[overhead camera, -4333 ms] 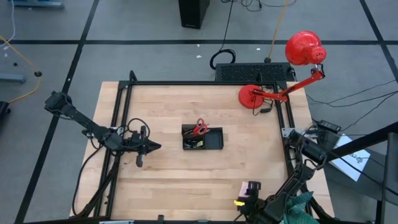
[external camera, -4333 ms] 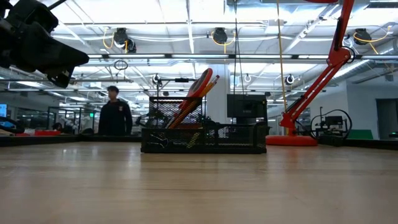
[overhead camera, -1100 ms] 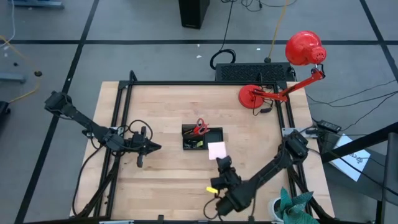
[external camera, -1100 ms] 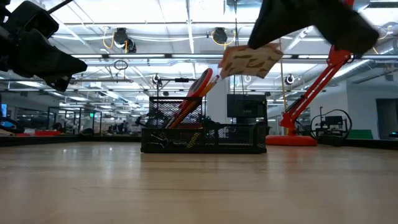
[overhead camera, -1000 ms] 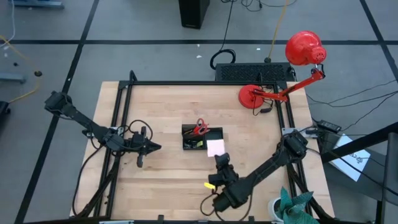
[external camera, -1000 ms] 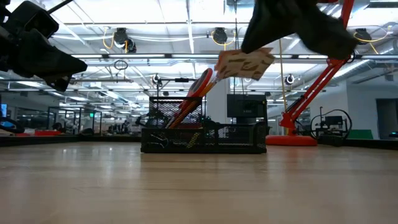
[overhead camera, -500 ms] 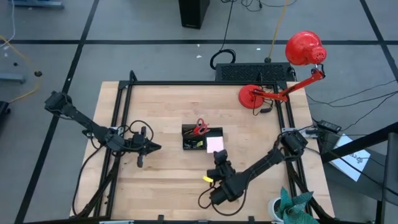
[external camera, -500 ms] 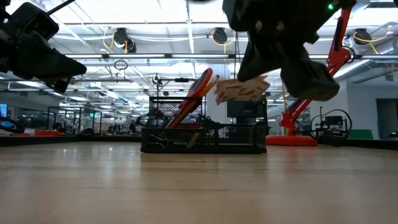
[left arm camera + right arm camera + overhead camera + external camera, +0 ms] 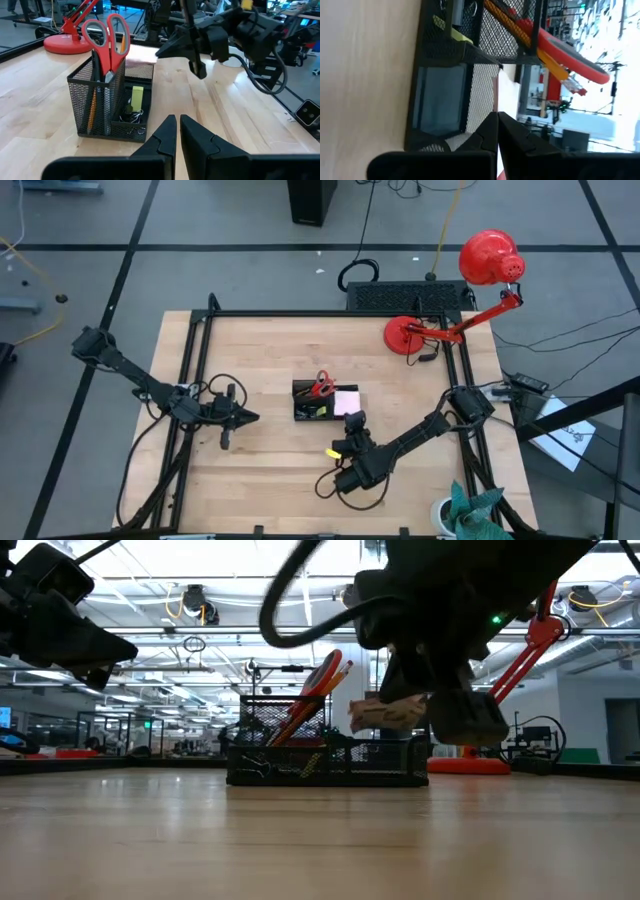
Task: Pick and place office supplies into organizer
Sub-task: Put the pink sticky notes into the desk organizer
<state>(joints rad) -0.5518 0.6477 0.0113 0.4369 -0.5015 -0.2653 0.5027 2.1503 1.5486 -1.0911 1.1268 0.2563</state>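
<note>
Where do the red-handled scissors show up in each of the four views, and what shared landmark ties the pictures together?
High view: red-handled scissors at the organizer's far left corner, table centre.
Low view: scissors lean up out of the mesh, left of centre.
Left wrist view: scissors stand handles-up in the tall compartment, upper left.
Right wrist view: red handles at upper right.
Shared landmark: the organizer itself.

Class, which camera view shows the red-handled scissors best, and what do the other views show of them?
The left wrist view: the scissors stand handles-up in the organizer's tall mesh cup, unobstructed. The high view shows only small red handles; the low view a slanted red shape behind mesh; the right wrist view part of a handle.
</note>
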